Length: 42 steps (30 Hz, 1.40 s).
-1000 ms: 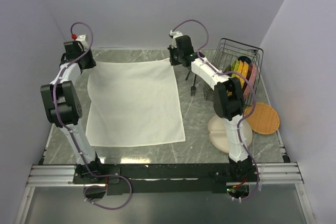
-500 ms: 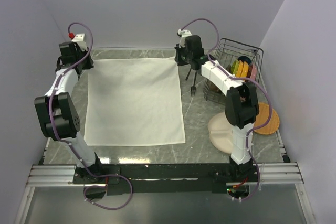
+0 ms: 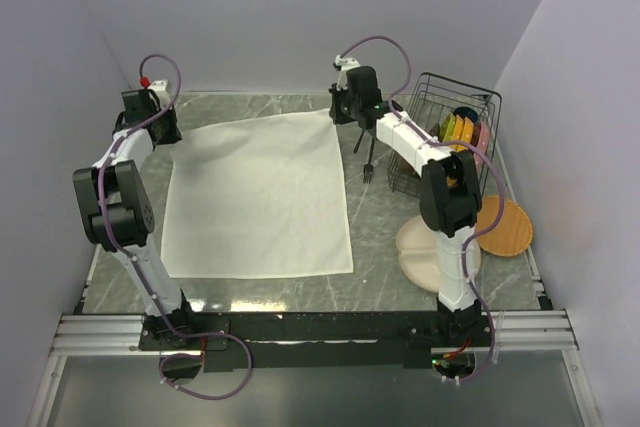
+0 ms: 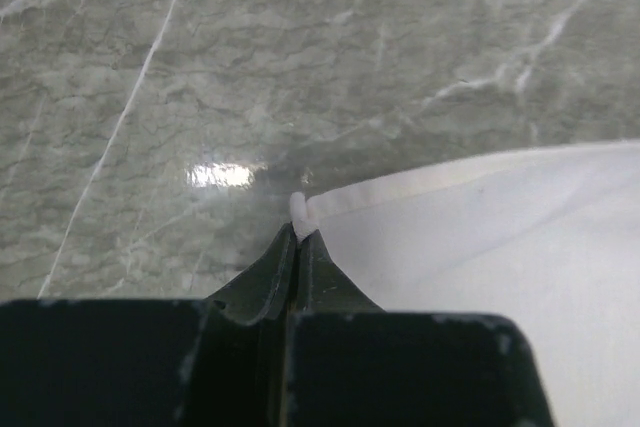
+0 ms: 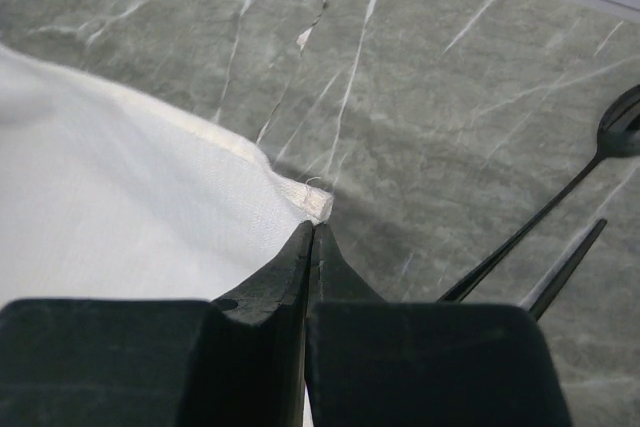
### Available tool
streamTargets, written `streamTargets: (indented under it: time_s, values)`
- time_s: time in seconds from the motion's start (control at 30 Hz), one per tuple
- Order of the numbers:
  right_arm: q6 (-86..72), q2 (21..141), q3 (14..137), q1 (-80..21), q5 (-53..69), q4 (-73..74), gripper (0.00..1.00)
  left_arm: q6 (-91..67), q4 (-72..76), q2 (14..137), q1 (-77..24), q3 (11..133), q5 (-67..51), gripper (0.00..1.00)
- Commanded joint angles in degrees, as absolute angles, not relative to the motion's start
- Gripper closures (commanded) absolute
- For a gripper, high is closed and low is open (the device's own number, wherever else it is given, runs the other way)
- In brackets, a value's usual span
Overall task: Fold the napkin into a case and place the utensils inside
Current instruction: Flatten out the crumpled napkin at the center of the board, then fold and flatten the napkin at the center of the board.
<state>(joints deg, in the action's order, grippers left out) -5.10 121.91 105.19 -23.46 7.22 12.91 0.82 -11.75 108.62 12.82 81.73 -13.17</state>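
**Both Grippers Pinched the Far Corners of the Spread Napkin**

My left gripper [image 3: 158, 130] was closed tight on the napkin [image 3: 260, 197] at its upper-left corner in the overhead view. My right gripper [image 3: 345, 113] was clamped on the upper-right corner. The cream-white cloth lay opened out in a single layer across the grey marble table [image 3: 390, 272], filling the centre-left of the frame, with its near edge running straight along the lower middle. Soft creases fanned out from the corner in my left gripper.

In the left wrist view, my fingertips [image 4: 298, 239] met with no gap, and a small nub of hem stuck out just above them at centre frame. The rest of the cloth spread away to the lower right. In the right wrist view, my jaws were likewise pressed together on the hemmed corner, which peeked out at centre while the cloth ran off to the left.

The dark fork [image 3: 369, 167] lay on the bare marble just right of the napkin's right edge, tines toward the bottom of the overhead frame. Beside it lay the spoon [image 5: 560, 197], at the right of the right wrist view. Both were apart from the cloth.

A wire rack [image 3: 478, 97] holding colourful plates [image 3: 460, 132] stood at upper right. A beige divided plate [image 3: 415, 247] and an orange plate [image 3: 505, 227] sat at lower right.
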Motion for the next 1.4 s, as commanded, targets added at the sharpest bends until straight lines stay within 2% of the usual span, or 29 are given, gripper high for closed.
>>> streamTargets:
  time_s: [0.0,0.03,0.07,0.1,0.13,0.17,0.2,0.27,0.3,0.33,0.43,0.57,0.73,1.03,1.23,1.27,1.37]
  values:
    - [-6.33,125.41,109.33,-23.12,3.35,9.94,1.00,0.44,-7.04,113.98,13.62,86.57,-13.62,0.96]
    - [-6.50,126.20,109.68,-23.12,3.17,9.76,1.00,-1.65,-5.38,114.78,13.62,87.62,-13.80,0.93]
    - [-6.85,127.17,110.56,-23.20,3.08,9.93,1.00,-2.28,-5.88,115.92,13.62,88.76,-13.62,0.86]
    - [-7.03,129.79,114.05,-23.20,2.99,12.45,0.85,-2.98,-6.76,118.45,13.71,90.42,-13.10,0.59]
    - [-7.29,131.12,116.17,-23.12,3.16,14.31,0.73,-3.25,-8.59,119.78,13.80,94.53,-12.31,0.44]
    - [-7.38,132.26,118.19,-22.94,3.34,16.15,0.60,-3.43,-12.01,120.93,13.89,96.75,-11.26,0.35]
    - [-7.30,133.06,120.13,-22.94,3.51,18.35,0.38,-3.08,-13.78,122.42,14.06,98.42,-11.51,0.29]
    - [-6.77,132.63,119.62,-22.24,4.57,18.20,0.25,-2.55,-13.37,122.26,14.41,100.11,-11.52,0.27]
    - [-6.77,131.76,118.23,-22.06,5.01,16.89,0.18,-2.11,-12.84,122.08,14.59,99.85,-11.69,0.21]
    - [-6.85,131.57,117.78,-21.89,5.97,16.27,0.16,-1.76,-12.40,121.99,14.50,99.76,-11.78,0.19]
    - [-7.29,133.67,120.22,-21.18,5.45,16.34,0.12,-0.97,-12.56,124.18,14.50,102.55,-13.01,0.18]
    - [-10.89,138.59,126.99,-20.83,5.44,19.33,0.10,-3.60,-15.29,130.76,14.50,109.32,-12.04,0.21]
    - [-12.47,141.85,128.93,-20.92,6.33,17.66,0.16,-5.45,-20.56,136.75,14.41,117.59,-11.43,0.29]
    - [-16.95,143.35,129.91,-20.74,8.26,21.97,0.17,-7.73,-20.74,139.83,14.41,117.94,-10.37,0.32]
    - [-21.35,142.12,125.60,-20.65,11.42,22.59,0.16,-8.26,-27.59,144.22,14.33,123.92,-10.89,0.42]
    - [-21.71,142.12,125.07,-20.65,11.43,22.41,0.16,-7.74,-29.25,144.40,14.07,124.27,-11.59,0.47]
    - [-22.85,141.77,124.37,-20.13,12.73,22.41,0.16,-6.68,-30.85,145.02,13.45,124.19,-12.74,0.53]
